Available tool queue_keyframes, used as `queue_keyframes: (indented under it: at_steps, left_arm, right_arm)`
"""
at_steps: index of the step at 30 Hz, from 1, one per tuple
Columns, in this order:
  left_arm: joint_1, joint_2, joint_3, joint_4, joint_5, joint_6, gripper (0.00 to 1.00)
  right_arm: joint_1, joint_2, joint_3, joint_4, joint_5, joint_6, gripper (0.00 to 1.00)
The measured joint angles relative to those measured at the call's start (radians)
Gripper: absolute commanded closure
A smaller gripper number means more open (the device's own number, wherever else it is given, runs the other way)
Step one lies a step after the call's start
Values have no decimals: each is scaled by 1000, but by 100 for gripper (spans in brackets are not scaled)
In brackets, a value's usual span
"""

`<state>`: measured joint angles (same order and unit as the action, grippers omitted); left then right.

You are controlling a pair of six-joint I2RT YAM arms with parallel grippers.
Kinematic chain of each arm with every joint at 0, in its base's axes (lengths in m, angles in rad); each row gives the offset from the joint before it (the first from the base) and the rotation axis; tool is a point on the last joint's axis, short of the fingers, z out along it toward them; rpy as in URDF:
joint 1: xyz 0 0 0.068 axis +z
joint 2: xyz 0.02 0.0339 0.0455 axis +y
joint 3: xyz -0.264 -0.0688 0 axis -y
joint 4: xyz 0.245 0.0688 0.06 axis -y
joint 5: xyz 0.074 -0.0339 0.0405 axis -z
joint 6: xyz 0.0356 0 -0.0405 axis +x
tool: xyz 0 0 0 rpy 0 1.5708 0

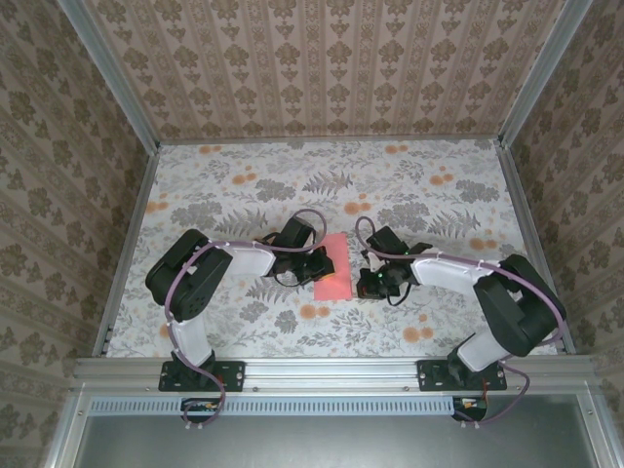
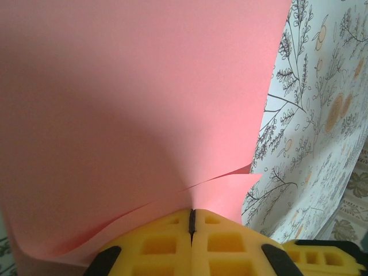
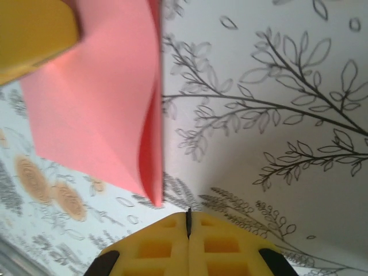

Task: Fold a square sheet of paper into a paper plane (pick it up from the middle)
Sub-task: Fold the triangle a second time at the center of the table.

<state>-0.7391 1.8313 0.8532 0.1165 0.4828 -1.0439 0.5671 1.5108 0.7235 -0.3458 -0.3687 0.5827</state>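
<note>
Now, L to R. Left arm (image 1: 244, 258) bent inward over floral bench (image 1: 409, 185). Left jaws fully closed, yellow fingertips (image 2: 172, 241) pressed tog., pressing down on square sheet of paper (image 1: 332, 265). Sheet at bench centre, between both jaws. Pink, doubled over, two layers bowing apart along one edge. Right jaws closed too, holding nothing, just beside sheet's rt side, not touching. Right arm (image 1: 448, 271) bent inward likewise.
</note>
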Motion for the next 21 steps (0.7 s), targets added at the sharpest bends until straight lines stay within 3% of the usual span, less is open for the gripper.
queue_keyframes:
  at_steps: [8, 21]
  left_arm:
    - [0, 0, 3, -3, 0, 0, 96]
    - [0, -6, -4, 18, 2, 6, 89]
  right_arm:
    - [2, 35, 63, 58, -88, 0, 96]
    - [3, 173, 91, 85, -106, -26, 97]
